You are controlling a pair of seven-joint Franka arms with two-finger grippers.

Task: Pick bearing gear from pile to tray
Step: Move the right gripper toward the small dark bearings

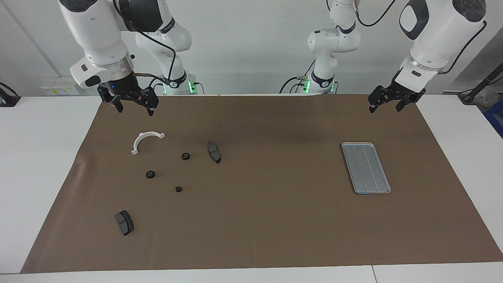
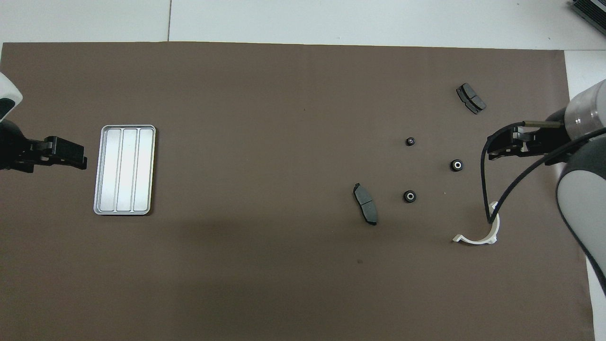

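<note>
- Right hand [image 1: 133,103]: raised over the brown mat [image 1: 275,220] at the right arm's end of the counter [image 1: 43,157], fingers wide and holding nothing, poised above the pile it presumably serves.
- Left hand [image 1: 387,103]: also spread wide and empty, hanging over the mat at the left arm's end; this arm waits.
- Pile: three small black bearing gears [image 1: 186,156], [image 1: 150,174], [image 1: 178,189] lie scattered and well apart, so each probably leaves room for fingers on both sides.
- White half-ring bracket [image 1: 145,140]: nearest the robots' edge, below the right hand, and the likeliest thing to brush on descent.
- Two dark brake pads: one [image 1: 214,152] beside the gears toward the counter's middle, the other [image 1: 124,222] near the mat's corner farthest from the robots.
- Tray [image 1: 366,168]: empty, flat on the mat at the left arm's end; bare mat lies between it and the pile, an open carrying path.
</note>
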